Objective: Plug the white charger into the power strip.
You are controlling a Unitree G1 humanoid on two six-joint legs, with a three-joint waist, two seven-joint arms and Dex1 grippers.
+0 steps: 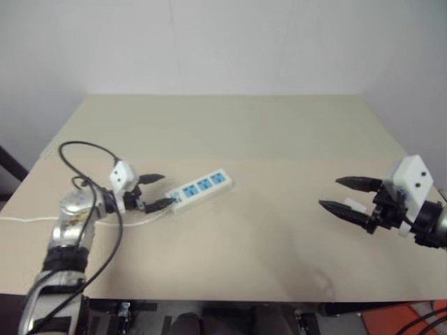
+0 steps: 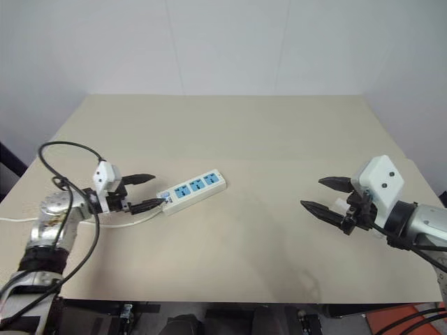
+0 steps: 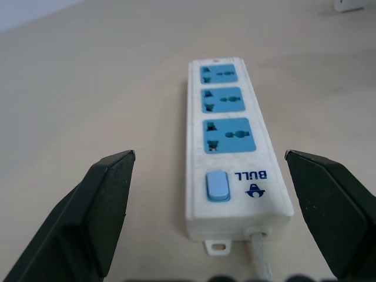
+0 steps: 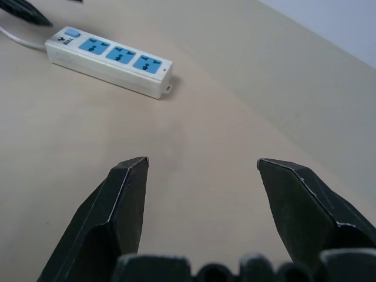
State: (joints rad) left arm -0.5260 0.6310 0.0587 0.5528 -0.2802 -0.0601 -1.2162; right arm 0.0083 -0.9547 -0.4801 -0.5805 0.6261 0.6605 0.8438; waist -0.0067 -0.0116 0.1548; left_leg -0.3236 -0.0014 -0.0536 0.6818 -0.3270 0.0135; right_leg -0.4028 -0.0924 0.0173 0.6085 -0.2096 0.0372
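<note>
Flat white power strip (image 1: 201,188) on matte table (image 1: 279,153); left gripper (image 1: 157,190) and right gripper (image 1: 342,195) spread wide.

A beige table (image 1: 279,153) – on it lies the strip (image 1: 202,187) (three blue sockets), its cord (image 1: 140,222) trailing left.

Silver-grey arms, looping black cables, white camera boxes with dark screws, black pointed gripper fingers (image 1: 155,179)
</note>
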